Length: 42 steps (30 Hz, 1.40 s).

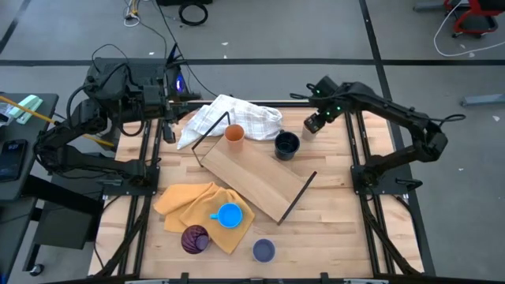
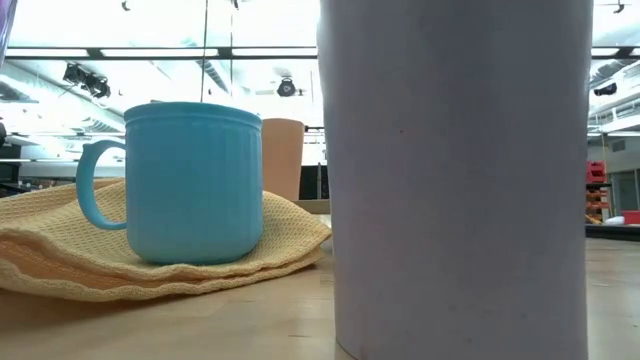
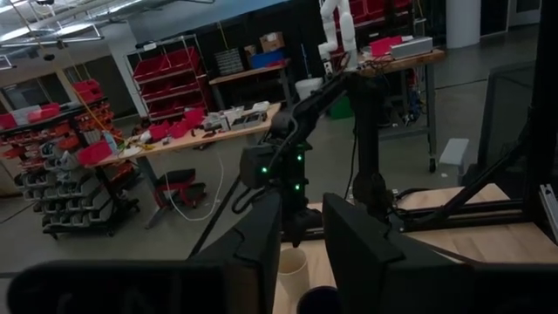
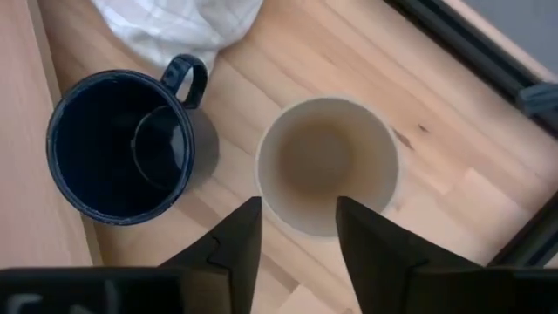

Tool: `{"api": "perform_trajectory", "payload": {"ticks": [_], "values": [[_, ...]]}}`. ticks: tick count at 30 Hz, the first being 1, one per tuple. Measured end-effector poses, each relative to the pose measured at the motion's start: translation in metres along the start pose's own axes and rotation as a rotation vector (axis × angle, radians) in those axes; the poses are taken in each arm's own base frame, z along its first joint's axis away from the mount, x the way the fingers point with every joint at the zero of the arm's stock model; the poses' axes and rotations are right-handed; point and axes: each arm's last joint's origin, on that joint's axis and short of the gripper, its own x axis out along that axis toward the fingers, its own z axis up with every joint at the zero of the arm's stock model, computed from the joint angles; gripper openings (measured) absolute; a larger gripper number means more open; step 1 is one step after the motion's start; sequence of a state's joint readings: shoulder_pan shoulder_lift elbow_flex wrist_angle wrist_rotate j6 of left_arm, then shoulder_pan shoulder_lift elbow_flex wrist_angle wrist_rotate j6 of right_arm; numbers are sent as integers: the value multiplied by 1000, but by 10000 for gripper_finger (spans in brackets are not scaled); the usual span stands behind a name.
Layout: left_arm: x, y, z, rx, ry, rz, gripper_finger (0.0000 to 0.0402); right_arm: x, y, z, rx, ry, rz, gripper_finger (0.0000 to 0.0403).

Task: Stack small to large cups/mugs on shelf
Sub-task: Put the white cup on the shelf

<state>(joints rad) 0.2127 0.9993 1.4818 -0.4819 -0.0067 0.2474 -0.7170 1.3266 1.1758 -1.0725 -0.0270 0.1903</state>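
Note:
My right gripper (image 4: pixel 296 228) is open and hangs over the tan cup (image 4: pixel 327 166), which stands upright on the table at the far right; one finger is at the rim's outer edge, the other over the opening. The dark navy mug (image 4: pixel 122 148) stands beside it, against the edge of the light-wood shelf (image 1: pixel 252 180). An orange cup (image 1: pixel 234 134) stands at the shelf's far corner. A bright blue mug (image 1: pixel 229 214) sits on the yellow cloth (image 1: pixel 189 203), with the dark purple cup (image 1: pixel 195 239) and the lavender cup (image 1: pixel 263 251) nearer. My left gripper (image 3: pixel 302 240) waits open at the far left.
A white checked cloth (image 1: pixel 229 117) lies bunched at the far edge behind the orange cup. The shelf lies slantwise across the table's middle, with black wire frames (image 1: pixel 300 196) at its ends. Bare wood shows on the table's right side (image 1: pixel 331 229). A workshop lies beyond the table.

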Motion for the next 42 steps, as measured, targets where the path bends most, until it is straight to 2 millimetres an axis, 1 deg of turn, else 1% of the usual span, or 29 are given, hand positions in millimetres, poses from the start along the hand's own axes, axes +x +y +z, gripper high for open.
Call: {"api": "perform_trajectory", "payload": {"ticks": [4, 6, 8, 22, 24, 27, 31, 34, 38, 42], "values": [[0, 0, 0, 0, 0, 0, 95, -1, -6, 2, -23, -16, -70, 187], [0, 0, 0, 0, 1, 0, 96, -1, -9, 3, -37, -33, -124, 195], [0, 0, 0, 0, 2, -1, 97, -2, -10, 3, -33, -37, -142, 199], [0, 0, -1, 1, 11, -3, 96, -3, -5, 4, -16, -61, -96, 194], [0, 0, -1, 1, 11, -3, 95, -3, -5, 4, -39, -66, -101, 194], [0, 0, -1, 1, 11, -3, 91, -3, -7, 4, -4, -62, -134, 186], [0, 0, -1, 2, 11, -2, 90, 4, -14, 3, 12, 24, -115, 175], [0, 0, -1, 3, 11, -3, 93, 14, -18, 3, -19, 95, -119, 174], [0, 0, -1, 3, 11, -2, 95, 23, -20, 7, -23, 133, -95, 185], [0, 0, -1, 2, 11, -3, 92, 29, -20, 10, -42, 136, -94, 203]]}}
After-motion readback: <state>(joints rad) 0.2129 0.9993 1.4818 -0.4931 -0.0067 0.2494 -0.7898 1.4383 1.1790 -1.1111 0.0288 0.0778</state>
